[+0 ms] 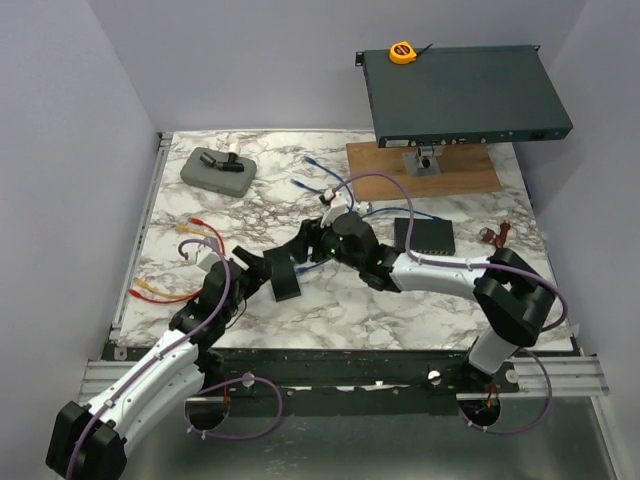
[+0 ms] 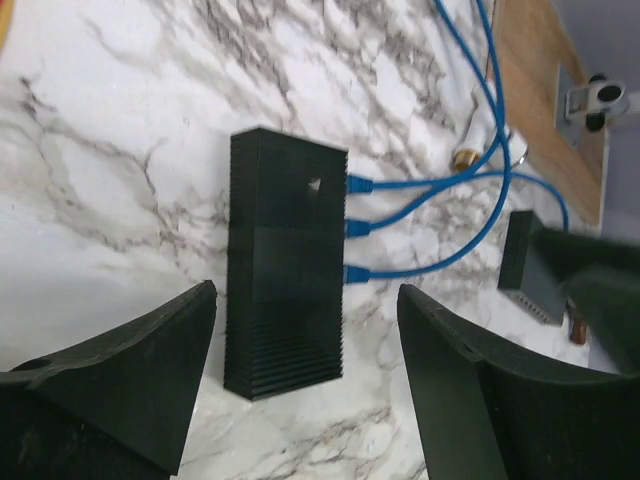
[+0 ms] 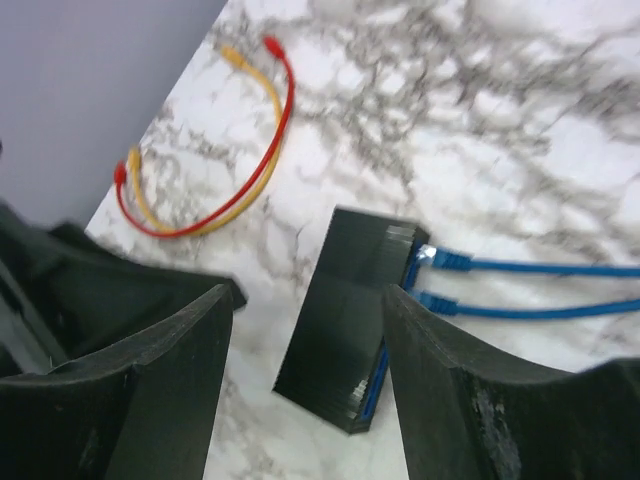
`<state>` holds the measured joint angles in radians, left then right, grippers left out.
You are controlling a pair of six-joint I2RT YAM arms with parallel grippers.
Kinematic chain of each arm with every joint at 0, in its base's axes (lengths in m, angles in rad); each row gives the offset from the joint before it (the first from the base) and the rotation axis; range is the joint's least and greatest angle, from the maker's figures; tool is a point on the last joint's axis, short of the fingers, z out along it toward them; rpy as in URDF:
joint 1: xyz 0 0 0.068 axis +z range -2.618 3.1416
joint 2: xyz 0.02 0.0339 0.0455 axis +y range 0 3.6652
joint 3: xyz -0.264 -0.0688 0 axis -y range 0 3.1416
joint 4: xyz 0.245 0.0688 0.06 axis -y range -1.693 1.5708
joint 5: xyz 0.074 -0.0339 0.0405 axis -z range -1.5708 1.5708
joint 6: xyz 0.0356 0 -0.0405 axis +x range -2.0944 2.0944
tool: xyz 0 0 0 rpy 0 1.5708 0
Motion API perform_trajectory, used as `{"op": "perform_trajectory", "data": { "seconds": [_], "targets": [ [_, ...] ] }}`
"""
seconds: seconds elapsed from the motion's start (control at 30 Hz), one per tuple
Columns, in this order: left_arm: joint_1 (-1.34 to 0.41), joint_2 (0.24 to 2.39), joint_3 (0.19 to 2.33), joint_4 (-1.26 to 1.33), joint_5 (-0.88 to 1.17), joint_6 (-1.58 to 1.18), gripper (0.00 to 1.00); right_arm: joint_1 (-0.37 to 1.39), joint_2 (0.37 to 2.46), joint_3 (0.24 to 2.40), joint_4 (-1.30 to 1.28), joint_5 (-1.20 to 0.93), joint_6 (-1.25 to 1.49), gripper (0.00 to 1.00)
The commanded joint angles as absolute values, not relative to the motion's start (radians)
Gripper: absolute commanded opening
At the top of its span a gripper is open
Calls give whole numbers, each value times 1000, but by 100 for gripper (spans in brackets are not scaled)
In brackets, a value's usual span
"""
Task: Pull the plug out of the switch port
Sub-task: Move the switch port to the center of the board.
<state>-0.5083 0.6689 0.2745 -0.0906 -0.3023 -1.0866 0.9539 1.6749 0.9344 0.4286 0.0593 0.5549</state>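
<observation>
A small black switch (image 1: pixel 284 277) lies on the marble table between both grippers. In the left wrist view the switch (image 2: pixel 285 270) has three blue plugs (image 2: pixel 358 229) in ports on its right side. In the right wrist view the switch (image 3: pixel 350 320) shows two blue plugs (image 3: pixel 445 261) clearly. My left gripper (image 2: pixel 305 300) is open, hovering just short of the switch's near end. My right gripper (image 3: pixel 308 300) is open above the switch, jaws spread to either side, touching nothing. In the top view the left gripper (image 1: pixel 252 266) and right gripper (image 1: pixel 303 250) flank the switch.
A second black switch (image 1: pixel 425 233) lies to the right, joined by blue cables (image 1: pixel 330 188). A large rack switch (image 1: pixel 460 95) with a yellow tape measure (image 1: pixel 401 52) stands on a wooden board (image 1: pixel 460 172). A grey case (image 1: pixel 216 168) and red and yellow cables (image 1: pixel 172 262) lie left.
</observation>
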Motion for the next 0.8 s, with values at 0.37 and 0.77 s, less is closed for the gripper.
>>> {"op": "perform_trajectory", "data": {
  "seconds": [0.37, 0.77],
  "targets": [
    [-817, 670, 279, -288, -209, -993, 54, 800, 2047, 1368, 156, -57, 326, 53],
    [-840, 982, 284, -40, -1, -887, 45, 797, 2203, 1481, 48, -93, 299, 49]
  ]
}}
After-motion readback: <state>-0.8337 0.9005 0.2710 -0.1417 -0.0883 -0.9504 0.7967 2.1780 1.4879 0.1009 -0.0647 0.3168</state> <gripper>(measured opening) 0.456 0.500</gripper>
